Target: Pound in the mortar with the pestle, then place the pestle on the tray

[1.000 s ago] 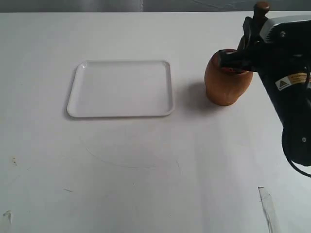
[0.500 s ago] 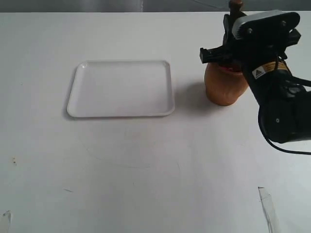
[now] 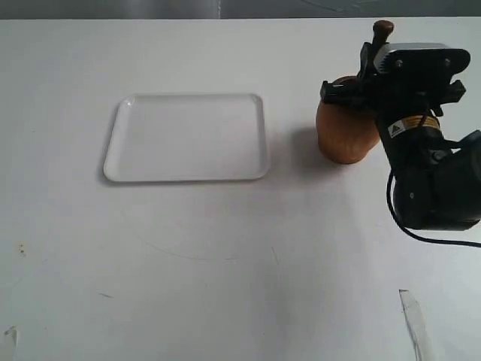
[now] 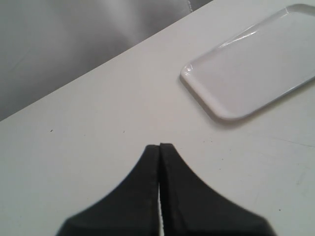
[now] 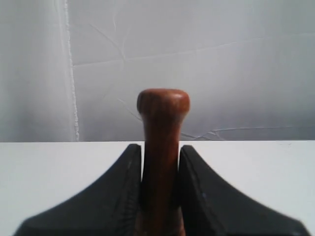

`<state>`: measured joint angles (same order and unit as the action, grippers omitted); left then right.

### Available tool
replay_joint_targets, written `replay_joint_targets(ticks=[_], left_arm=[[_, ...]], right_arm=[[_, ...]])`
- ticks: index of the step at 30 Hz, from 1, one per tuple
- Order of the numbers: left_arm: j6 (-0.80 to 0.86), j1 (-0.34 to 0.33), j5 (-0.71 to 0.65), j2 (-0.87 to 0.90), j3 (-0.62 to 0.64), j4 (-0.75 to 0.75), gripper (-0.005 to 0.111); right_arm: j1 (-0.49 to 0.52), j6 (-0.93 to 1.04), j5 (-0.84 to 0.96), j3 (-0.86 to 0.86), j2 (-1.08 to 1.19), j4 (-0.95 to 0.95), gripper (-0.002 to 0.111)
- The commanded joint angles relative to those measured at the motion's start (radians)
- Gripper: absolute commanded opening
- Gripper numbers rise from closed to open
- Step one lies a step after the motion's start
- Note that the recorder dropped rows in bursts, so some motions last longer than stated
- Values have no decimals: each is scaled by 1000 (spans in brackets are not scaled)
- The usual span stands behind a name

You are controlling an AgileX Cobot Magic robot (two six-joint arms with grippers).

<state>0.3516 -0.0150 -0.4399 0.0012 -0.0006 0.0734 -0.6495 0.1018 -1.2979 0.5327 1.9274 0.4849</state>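
The brown wooden mortar (image 3: 344,135) stands upright at the right of the white table. My right gripper (image 3: 370,81) hovers just over its mouth, shut on the pestle (image 3: 382,34), whose knobbed handle pokes up behind the black wrist. In the right wrist view the pestle (image 5: 161,137) stands upright, pinched between both fingers of the right gripper (image 5: 160,150); its thick end is hidden. The white tray (image 3: 188,137) lies flat to the left of the mortar. My left gripper (image 4: 160,146) is shut on nothing, above bare table near a corner of the tray (image 4: 251,73).
A strip of clear tape (image 3: 415,320) lies near the table's front right edge. Small dark specks (image 3: 21,248) mark the tabletop at the front left. A grey backdrop rises behind the table's far edge.
The right gripper with the pestle swung left over the mortar, then shifted slightly right and lower; the pestle's knob now sits lower than half a second ago. Mortar and tray stayed put.
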Motion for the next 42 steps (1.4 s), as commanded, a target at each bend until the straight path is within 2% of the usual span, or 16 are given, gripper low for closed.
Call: replay_joint_targets(ticks=[1, 7, 12, 18, 26, 30, 35, 42], left_arm=[[-8, 8, 3, -1, 1, -7, 0], [-8, 8, 3, -1, 1, -7, 0], [-8, 8, 3, -1, 1, -7, 0], [-8, 8, 3, -1, 1, -7, 0], [-8, 8, 3, -1, 1, -7, 0], [-8, 8, 3, -1, 1, -7, 0], [-8, 8, 3, -1, 1, -7, 0], [-8, 8, 3, -1, 1, -7, 0]], right_arm=[[1, 50, 77, -18, 10, -66, 0], [1, 158, 77, -18, -242, -83, 0], [1, 156, 77, -18, -389, -83, 0], [1, 153, 77, -18, -310, -83, 0], [-1, 70, 77, -18, -43, -87, 0], [-1, 70, 77, -18, -27, -87, 0], [-1, 118, 77, -18, -113, -98, 0], [-1, 176, 77, -18, -413, -123, 0]])
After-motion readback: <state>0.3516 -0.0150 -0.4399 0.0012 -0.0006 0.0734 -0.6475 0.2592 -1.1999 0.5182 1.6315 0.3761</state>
